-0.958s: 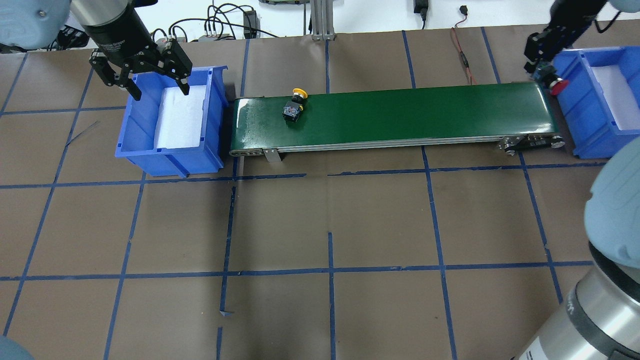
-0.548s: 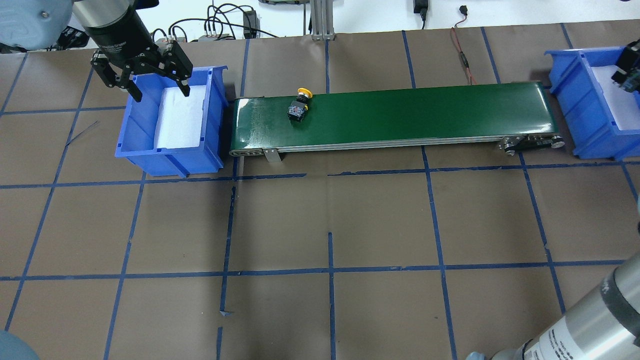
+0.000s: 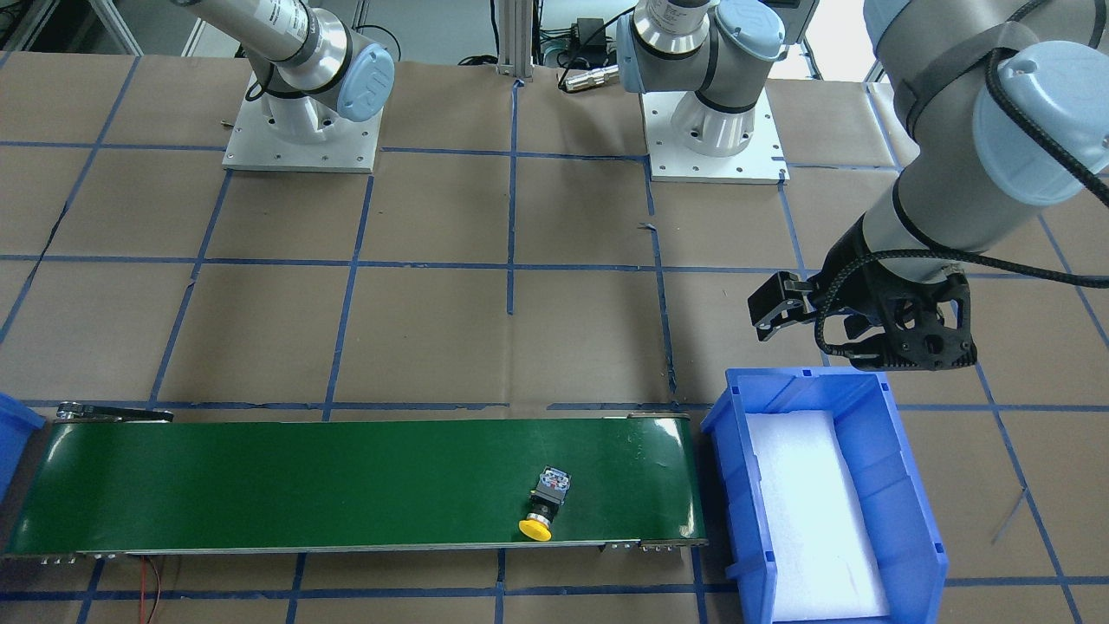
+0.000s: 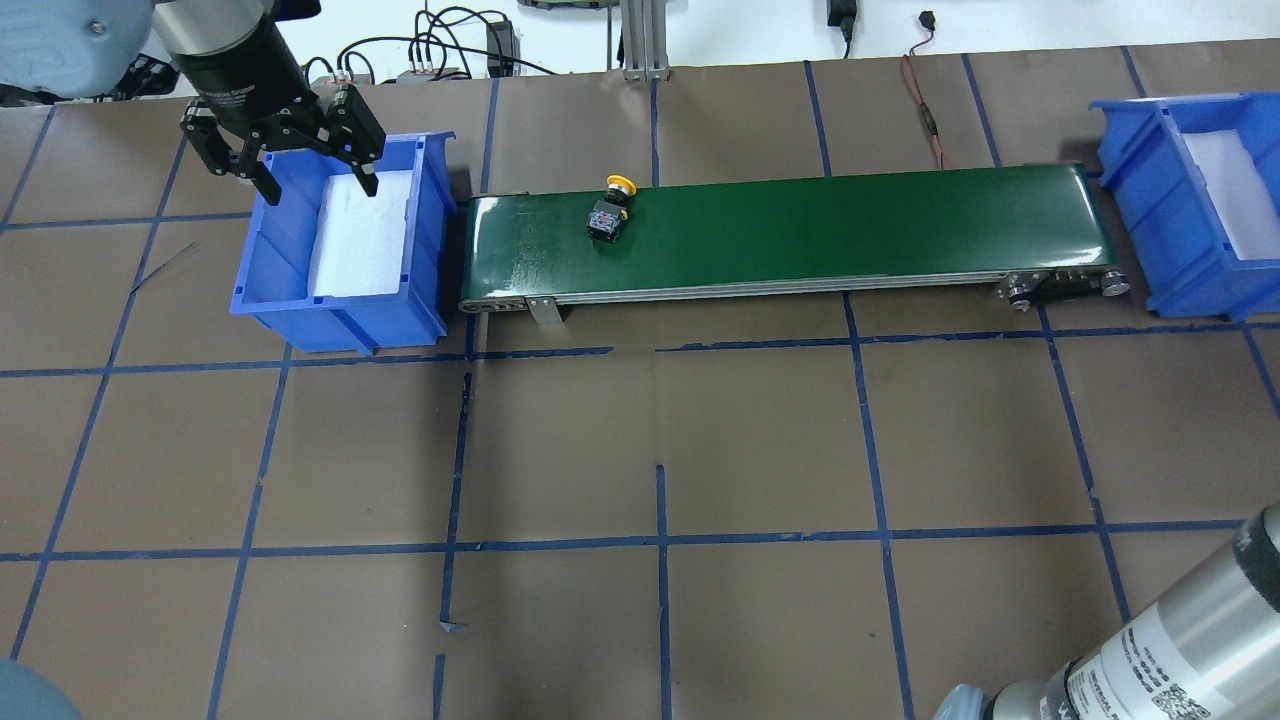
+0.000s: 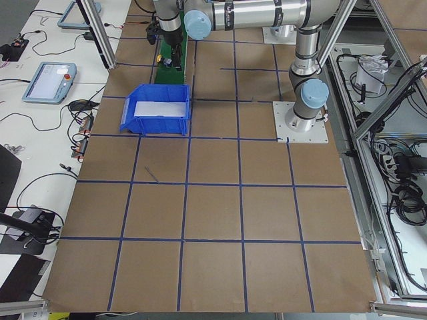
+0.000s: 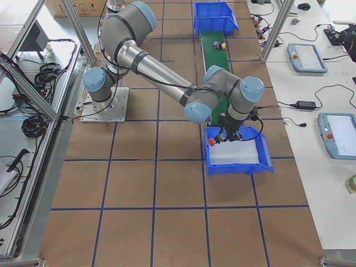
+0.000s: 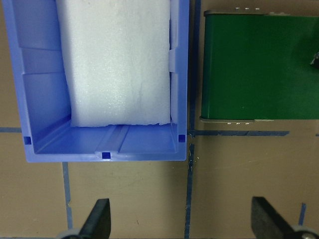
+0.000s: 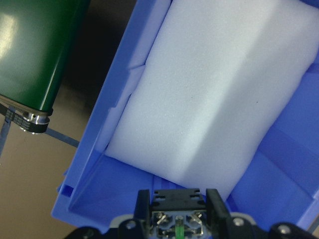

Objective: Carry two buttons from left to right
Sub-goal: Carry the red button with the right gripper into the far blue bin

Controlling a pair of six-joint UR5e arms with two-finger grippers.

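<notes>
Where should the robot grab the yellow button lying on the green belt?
The yellow button lies on its side on the green belt. Probably pinch its blocky dark body from straight above: its sides are flat, while the round cap looks slippery.

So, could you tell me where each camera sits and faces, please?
Front-facing: across the table, facing robot's bases; left gripper near left bin.
Overhead: behind robot, looking down; left gripper, conveyor, yellow button.
Exterior left: table's left end; left arm nearest.
Exterior right: right end; right arm nearest.
Left wrist: downward; open fingertips.
Right wrist: into right bin; right gripper clamping red button.
Shared: front-facing and overhead show yellow button.
</notes>
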